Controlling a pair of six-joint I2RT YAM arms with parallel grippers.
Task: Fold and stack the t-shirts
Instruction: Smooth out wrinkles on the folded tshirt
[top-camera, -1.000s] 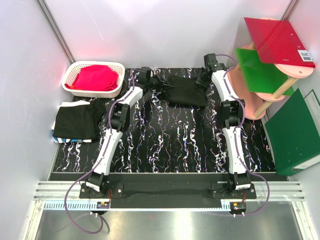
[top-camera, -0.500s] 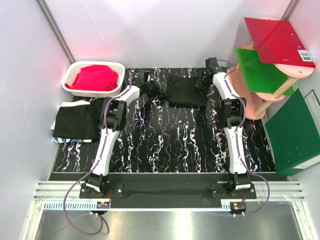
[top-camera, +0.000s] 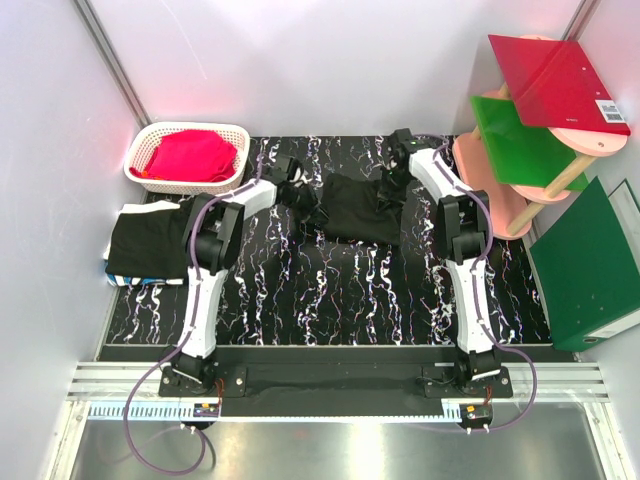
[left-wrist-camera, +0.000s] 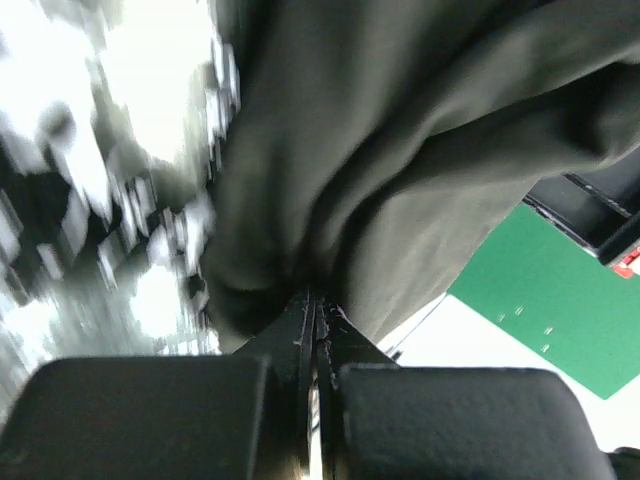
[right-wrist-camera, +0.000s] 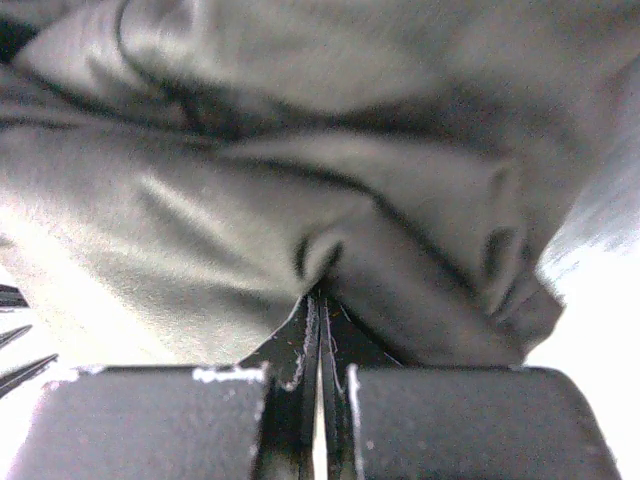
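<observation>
A stack of folded t-shirts (top-camera: 150, 243) lying at the table's (top-camera: 330, 290) left edge, I am pinching a crumpled black t-shirt (top-camera: 355, 208) at far centre, left gripper (left-wrist-camera: 318, 305) and right gripper (right-wrist-camera: 318, 300) both clamped on its cloth, folding unfinished.

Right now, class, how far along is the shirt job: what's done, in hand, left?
Done: a stack of folded shirts lies at the left. In hand: the left fingers and right fingers are shut on a crumpled shirt stretched between them. Left: folding it and stacking it on the folded ones.
</observation>
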